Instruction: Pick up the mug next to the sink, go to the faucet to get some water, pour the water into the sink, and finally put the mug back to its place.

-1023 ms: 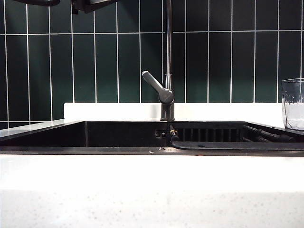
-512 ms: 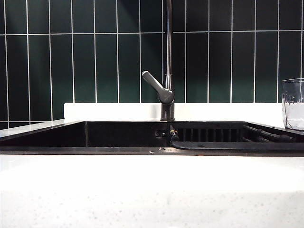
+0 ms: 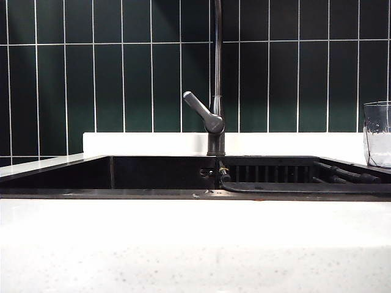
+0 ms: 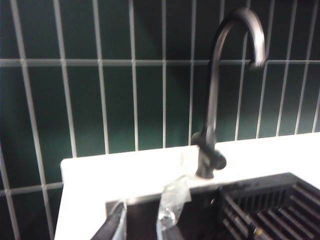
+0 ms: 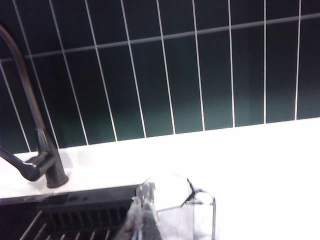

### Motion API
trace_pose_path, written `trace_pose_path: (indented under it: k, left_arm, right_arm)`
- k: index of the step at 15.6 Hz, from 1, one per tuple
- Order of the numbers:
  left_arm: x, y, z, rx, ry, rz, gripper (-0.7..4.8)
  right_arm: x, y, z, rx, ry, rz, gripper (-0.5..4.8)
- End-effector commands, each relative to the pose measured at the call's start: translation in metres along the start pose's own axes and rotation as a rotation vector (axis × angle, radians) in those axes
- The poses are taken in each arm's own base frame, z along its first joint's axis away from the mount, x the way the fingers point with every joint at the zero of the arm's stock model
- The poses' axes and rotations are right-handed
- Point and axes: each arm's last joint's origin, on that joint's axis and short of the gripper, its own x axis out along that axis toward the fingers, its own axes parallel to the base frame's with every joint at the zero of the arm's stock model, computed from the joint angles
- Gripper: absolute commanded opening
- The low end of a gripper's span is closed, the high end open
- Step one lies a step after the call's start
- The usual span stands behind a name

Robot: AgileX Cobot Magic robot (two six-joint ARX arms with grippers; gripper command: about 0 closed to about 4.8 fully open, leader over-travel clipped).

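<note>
Mug (image 5: 187, 212) stands right of the faucet (image 3: 215, 116). Left end effector (image 4: 145, 220) parted, empty; right end effector (image 5: 142, 220) closed in the air short of the mug, empty.

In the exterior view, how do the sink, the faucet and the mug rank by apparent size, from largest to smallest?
1. The sink, spanning the whole width.
2. The faucet, tall and thin, cut off at the top.
3. The mug, cut off by the right edge, so its full size is unsure.

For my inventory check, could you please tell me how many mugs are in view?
1. The clear mug stands on the white countertop at the right end of the sink, right of the faucet. Others may sit outside the frames.
</note>
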Motion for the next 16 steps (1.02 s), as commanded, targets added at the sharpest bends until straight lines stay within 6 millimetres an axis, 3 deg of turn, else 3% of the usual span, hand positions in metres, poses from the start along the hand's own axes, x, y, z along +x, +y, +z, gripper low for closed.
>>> trace_pose_path:
  k: [1,7,12,16]
  left_arm:
    - [-0.012,0.003,-0.016,-0.001,0.012,0.077,0.83]
    - [-0.012,0.008,-0.033,-0.015,-0.018,0.32,0.76]
    - [-0.008,0.001,-0.071,-0.08,-0.027,0.173,0.47]
    - [-0.008,0.001,-0.074,-0.087,-0.041,0.175,0.48]
  right_arm:
    - [-0.001,0.0,0.001,-0.052,-0.007,-0.004,-0.05]
    - [0.001,-0.002,-0.008,-0.082,0.003,-0.027,-0.05]
    - [0.009,-0.003,-0.037,0.011,-0.02,0.004,-0.05]
    - [0.011,-0.001,-0.052,-0.008,0.019,0.039,-0.05]
